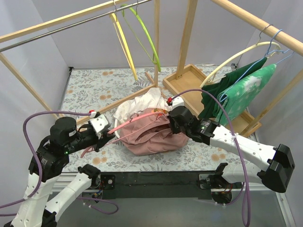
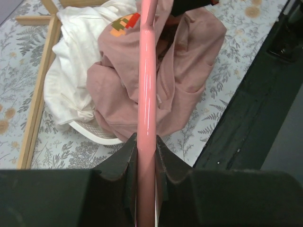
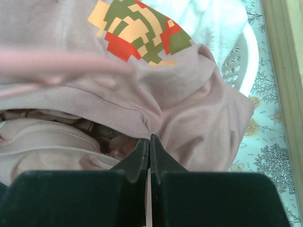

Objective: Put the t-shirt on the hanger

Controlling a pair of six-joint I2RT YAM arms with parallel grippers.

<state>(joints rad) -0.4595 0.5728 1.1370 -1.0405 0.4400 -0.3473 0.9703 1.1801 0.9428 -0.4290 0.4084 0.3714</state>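
Observation:
A dusty-pink t-shirt (image 1: 151, 137) with a pixel-pattern print (image 3: 137, 30) lies bunched over a white laundry basket (image 2: 97, 134), next to a white garment (image 2: 75, 71). My left gripper (image 2: 146, 140) is shut on the thin pink hanger (image 2: 146, 94). Its arc reaches from that gripper (image 1: 107, 136) across the top of the shirt (image 2: 189, 61). My right gripper (image 3: 149, 138) is shut, pinching the ribbed edge of the t-shirt (image 3: 203, 99) at an opening in the fabric. In the top view it (image 1: 171, 124) sits at the shirt's right side, under the hanger (image 1: 139, 118). The hanger's hook is hidden.
A wooden rack frames the floral table; a yellow hanger (image 1: 124, 42) and a green hanger (image 1: 147, 38) hang from its back rail. Green shirts (image 1: 236, 90) hang on the right rail above a wooden tray (image 1: 189, 78). A wooden slat (image 2: 38, 104) runs left of the basket.

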